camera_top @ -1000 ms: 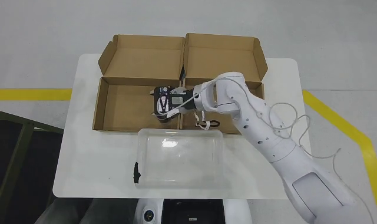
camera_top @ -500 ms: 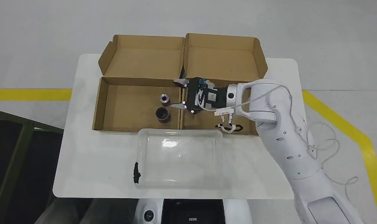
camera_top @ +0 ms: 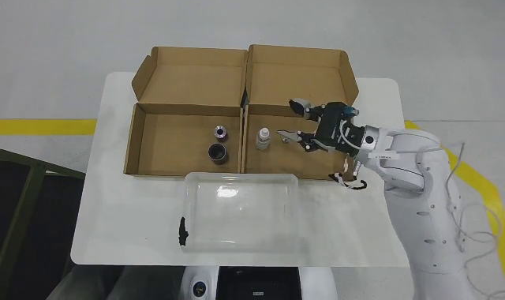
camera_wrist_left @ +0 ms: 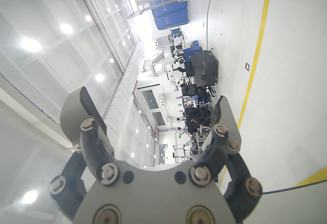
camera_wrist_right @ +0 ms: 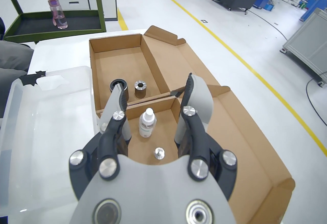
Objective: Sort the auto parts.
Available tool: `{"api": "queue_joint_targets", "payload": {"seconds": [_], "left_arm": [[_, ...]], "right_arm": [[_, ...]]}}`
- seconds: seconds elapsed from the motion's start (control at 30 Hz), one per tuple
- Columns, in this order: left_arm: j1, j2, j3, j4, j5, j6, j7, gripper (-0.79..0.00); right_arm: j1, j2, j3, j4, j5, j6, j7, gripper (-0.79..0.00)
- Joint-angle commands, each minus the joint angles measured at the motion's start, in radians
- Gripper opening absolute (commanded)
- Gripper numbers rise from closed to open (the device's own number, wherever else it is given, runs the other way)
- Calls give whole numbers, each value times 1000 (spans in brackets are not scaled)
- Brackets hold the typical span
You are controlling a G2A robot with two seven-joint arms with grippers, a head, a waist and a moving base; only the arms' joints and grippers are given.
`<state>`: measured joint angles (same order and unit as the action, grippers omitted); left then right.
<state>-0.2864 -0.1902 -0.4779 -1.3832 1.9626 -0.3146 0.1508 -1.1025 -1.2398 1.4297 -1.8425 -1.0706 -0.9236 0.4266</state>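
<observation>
Small white bottle (camera_top: 263, 137) stands upright in R cardboard box (camera_top: 272, 163), by the divider. My right gripper (camera_top: 292, 119) sits high above and to the right of it, apart, jaws half open. Dark ring (camera_top: 216, 151) and silver cylinder (camera_top: 218, 131) in L cardboard box (camera_top: 166, 146). Left gripper (camera_wrist_left: 153, 96) wide, aimed out into the hall.

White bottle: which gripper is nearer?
Right. The right gripper hangs open over the same box, high above and to the right of the white bottle; the left gripper points off into the hall, away from the table.

Matt cardboard box (camera_top: 166, 146), glossy clear plastic bin (camera_top: 241, 176), cylinder (camera_wrist_right: 140, 87) seemingly metal (brushed finish).
</observation>
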Motion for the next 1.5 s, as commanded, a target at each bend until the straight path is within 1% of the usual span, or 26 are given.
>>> {"api": "queue_joint_targets", "payload": {"seconds": [0.0, 0.1, 0.2, 0.43, 0.7, 0.93, 1.03, 1.1, 1.13, 1.17, 1.2, 1.47], "left_arm": [[0, 0, 0, 0, 0, 0, 0, 0], [0, 0, 0, 0, 0, 0, 0, 0], [0, 0, 0, 0, 0, 0, 0, 0], [0, 0, 0, 0, 0, 0, 0, 0], [0, 0, 0, 0, 0, 0, 0, 0], [0, 0, 0, 0, 0, 0, 0, 0], [0, 0, 0, 0, 0, 0, 0, 0], [0, 0, 0, 0, 0, 0, 0, 0], [0, 0, 0, 0, 0, 0, 0, 0], [0, 0, 0, 0, 0, 0, 0, 0], [0, 0, 0, 0, 0, 0, 0, 0], [0, 0, 0, 0, 0, 0, 0, -1]], "right_arm": [[-33, 6, 43, -17, -6, 10, -22, -369], [-87, 16, 95, -44, -28, 20, -51, -379], [-137, 23, 139, -64, -42, 21, -74, -360], [-252, 42, 254, -111, -65, 13, -112, -354], [-374, 60, 377, -155, -64, 4, -150, -299], [-441, 69, 454, -191, -70, 25, -202, -256], [-472, 73, 486, -205, -66, 19, -218, -219], [-493, 77, 517, -213, -62, 16, -225, -160], [-502, 78, 529, -217, -59, 13, -227, -102], [-508, 80, 539, -221, -54, 9, -229, -18], [-513, 81, 549, -225, -49, 10, -233, 0], [-539, 88, 572, -230, -21, -13, -232, 0]]}}
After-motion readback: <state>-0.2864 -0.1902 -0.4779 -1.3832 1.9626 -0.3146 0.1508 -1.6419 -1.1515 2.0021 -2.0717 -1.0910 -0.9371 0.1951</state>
